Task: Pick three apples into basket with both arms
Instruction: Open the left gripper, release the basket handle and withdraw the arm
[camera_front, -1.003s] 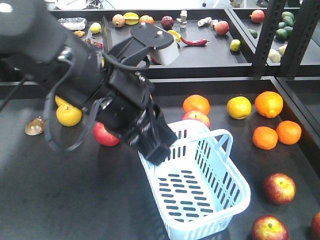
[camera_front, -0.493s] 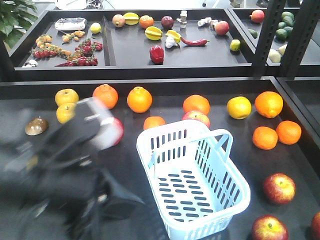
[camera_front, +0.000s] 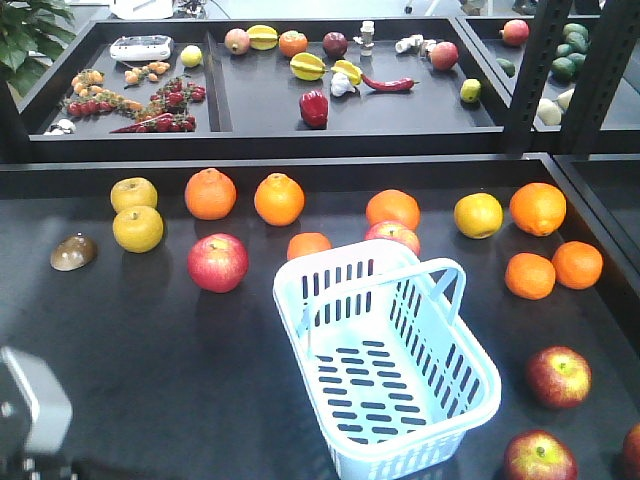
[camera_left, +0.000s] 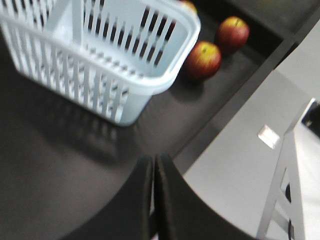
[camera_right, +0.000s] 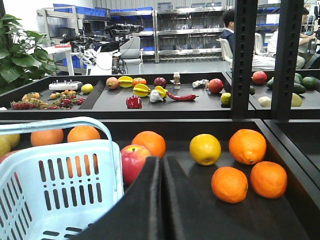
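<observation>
The pale blue basket (camera_front: 352, 256) stands empty at the table's middle front. Three dark red apples lie to its right near the front edge: one (camera_front: 558, 376), a second (camera_front: 538, 458), and a third (camera_front: 633, 450) cut off by the frame. In the left wrist view my left gripper (camera_left: 153, 161) is shut on nothing, low over the table's edge, with the basket (camera_left: 100, 75) and two apples (camera_left: 202, 60) (camera_left: 232, 32) beyond it. In the right wrist view my right gripper (camera_right: 161, 161) is shut and empty beside the basket (camera_right: 75, 165).
Brighter pink-red apples (camera_front: 217, 262) (camera_front: 393, 233), oranges (camera_front: 279, 199) (camera_front: 537, 208) and yellow fruit (camera_front: 478, 215) are spread across the back of the table. A grey part of the left arm (camera_front: 30, 405) shows at the bottom left. Trays of produce (camera_front: 313, 108) sit behind.
The left arm, which hung over the left of the table and the basket's corner, has swung down and back. Only a grey piece remains at the bottom left.
</observation>
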